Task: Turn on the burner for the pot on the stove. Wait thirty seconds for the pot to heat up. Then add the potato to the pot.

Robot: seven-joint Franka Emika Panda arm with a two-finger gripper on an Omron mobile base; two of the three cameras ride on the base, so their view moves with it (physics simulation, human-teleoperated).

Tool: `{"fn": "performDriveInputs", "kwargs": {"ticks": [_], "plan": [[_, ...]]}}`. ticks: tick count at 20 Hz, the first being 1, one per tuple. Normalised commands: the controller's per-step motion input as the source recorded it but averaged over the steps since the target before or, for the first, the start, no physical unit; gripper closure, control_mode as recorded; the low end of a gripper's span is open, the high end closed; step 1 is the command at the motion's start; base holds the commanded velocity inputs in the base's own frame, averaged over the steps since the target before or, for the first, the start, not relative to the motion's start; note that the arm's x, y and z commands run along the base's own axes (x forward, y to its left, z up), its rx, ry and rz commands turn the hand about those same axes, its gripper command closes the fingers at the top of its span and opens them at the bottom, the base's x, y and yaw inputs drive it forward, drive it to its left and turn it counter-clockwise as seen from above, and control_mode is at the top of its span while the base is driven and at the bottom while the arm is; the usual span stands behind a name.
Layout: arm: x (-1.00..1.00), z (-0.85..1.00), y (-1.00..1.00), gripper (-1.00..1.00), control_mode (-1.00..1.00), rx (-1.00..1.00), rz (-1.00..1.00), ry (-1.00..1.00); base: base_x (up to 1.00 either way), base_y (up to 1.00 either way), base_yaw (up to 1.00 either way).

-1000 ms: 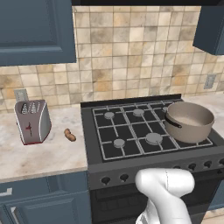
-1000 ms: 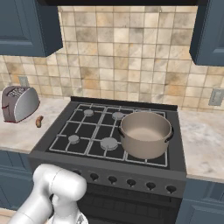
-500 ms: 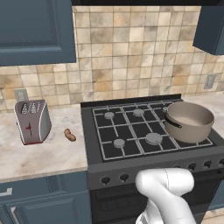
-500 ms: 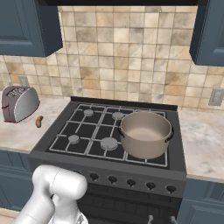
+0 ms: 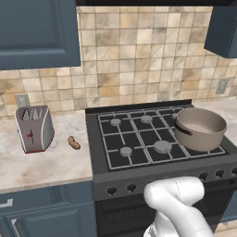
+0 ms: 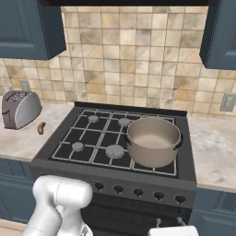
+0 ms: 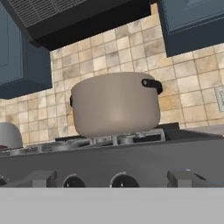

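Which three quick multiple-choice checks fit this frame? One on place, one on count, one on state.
1. Where is the potato?
A. in the pot
B. on the counter beside the toaster
C. on a grate

2. How many slots show on top of the toaster?
A. two
B. four
C. one

3. What is inside the pot?
A. water
B. a lid
C. nothing visible

Answers: 1 B, it lies on the counter between toaster and stove. 2 A, the left base view shows two slots. 3 C, the right base view shows a bare beige inside.
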Motion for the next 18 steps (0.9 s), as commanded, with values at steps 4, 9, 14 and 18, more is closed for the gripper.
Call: {"fn": "performDriveInputs", "kwargs": {"ticks": [4,9,14,18], "plan": [[0.20,-0.06,-0.18,-1.00,-1.00,0.00,0.02,0.00,0.00,0.00,0.00],[0.01,-0.04,-0.34,-1.00,-1.00,0.00,0.00,-0.04,0.00,0.00,0.00],[0.12,-0.03,-0.08,-1.00,-1.00,0.00,0.00,-0.04,0.00,0.00,0.00],[0.27,-0.06,0.08,-1.00,-1.00,0.00,0.00,-0.05,0.00,0.00,0.00]]}}
